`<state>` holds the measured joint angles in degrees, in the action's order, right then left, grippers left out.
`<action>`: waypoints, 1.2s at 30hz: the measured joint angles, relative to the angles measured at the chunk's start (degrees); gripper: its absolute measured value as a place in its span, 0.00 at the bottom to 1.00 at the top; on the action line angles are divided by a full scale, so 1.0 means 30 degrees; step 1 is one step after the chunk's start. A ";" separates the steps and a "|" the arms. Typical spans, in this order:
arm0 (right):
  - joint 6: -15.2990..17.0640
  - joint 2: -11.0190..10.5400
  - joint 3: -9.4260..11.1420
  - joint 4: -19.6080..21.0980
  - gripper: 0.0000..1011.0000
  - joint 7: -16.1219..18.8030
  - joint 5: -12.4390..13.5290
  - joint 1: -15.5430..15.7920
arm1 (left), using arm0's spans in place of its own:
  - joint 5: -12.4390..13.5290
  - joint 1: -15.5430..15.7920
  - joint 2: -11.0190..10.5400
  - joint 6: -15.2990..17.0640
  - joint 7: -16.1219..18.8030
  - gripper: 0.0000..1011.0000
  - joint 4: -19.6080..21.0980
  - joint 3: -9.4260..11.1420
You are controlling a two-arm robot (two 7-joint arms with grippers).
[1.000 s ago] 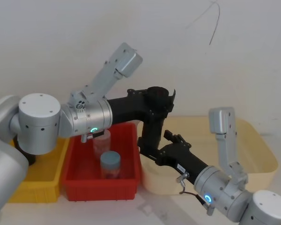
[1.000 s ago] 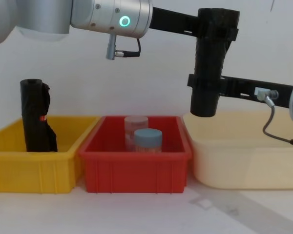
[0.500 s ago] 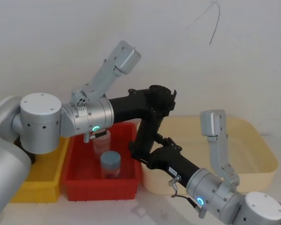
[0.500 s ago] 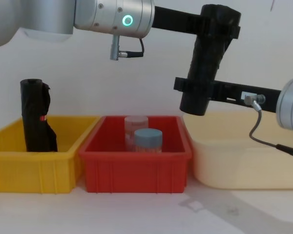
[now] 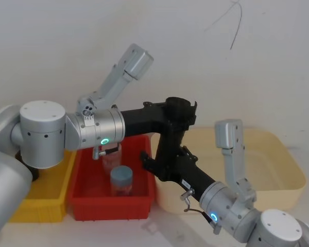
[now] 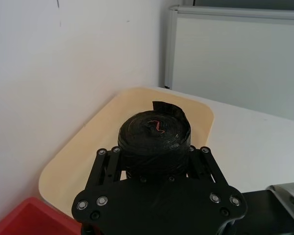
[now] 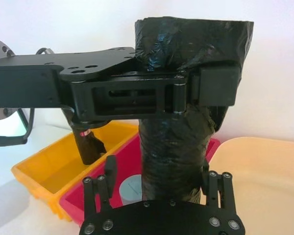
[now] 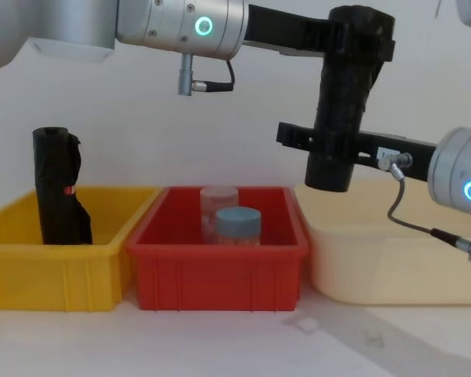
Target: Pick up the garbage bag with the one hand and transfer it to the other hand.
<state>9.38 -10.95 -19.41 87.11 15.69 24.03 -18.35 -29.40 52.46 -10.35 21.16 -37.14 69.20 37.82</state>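
Note:
The garbage bag (image 8: 341, 102), a black glossy roll, hangs nearly upright in the air over the gap between the red bin and the cream tray. My left gripper (image 8: 359, 43), on the arm with the green ring light, is shut on its crinkled top (image 7: 191, 39). My right gripper (image 8: 330, 149) reaches in from the right at the bag's lower part. Its fingers (image 7: 110, 178) straddle the roll (image 7: 174, 147), with a gap showing on one side. From the left wrist, the roll's end (image 6: 154, 134) sits between the left fingers. Seen from the head, both grippers meet at the bag (image 5: 170, 146).
A yellow bin (image 8: 31, 271) at the left holds another black roll (image 8: 59, 188) with a red mark. The red bin (image 8: 220, 271) in the middle holds a clear jar with a blue lid (image 8: 237, 224). The cream tray (image 8: 392, 259) lies at the right. A white wall is close behind.
The right gripper pushed farther in around the bag's lower part. The bag's lower end swung left, then came back nearer upright. The left gripper kept its hold.

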 joint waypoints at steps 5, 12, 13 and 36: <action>-0.0210 0.0042 -0.0060 -0.0181 0.88 -0.0117 -0.0134 -0.0103 | -0.0214 -0.0015 -0.0049 0.0273 -0.0130 0.52 0.0077 -0.0012; -0.0486 0.0104 -0.0138 -0.0433 0.66 -0.0262 -0.0311 -0.0238 | -0.0378 -0.0028 -0.0093 0.0477 -0.0224 0.52 0.0131 -0.0026; -0.0486 0.0104 -0.0138 -0.0433 0.65 -0.0262 -0.0311 -0.0238 | -0.0378 -0.0028 -0.0093 0.0477 -0.0224 0.52 0.0131 -0.0026; -0.0877 0.0164 -0.0145 -0.0705 0.50 -0.0479 -0.0576 -0.0334 | -0.0607 -0.0064 -0.0145 0.0716 -0.0308 0.84 0.0240 -0.0031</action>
<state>6.75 -10.46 -19.85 84.99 14.25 22.30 -19.36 -31.22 52.26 -10.79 23.30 -38.07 69.93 37.73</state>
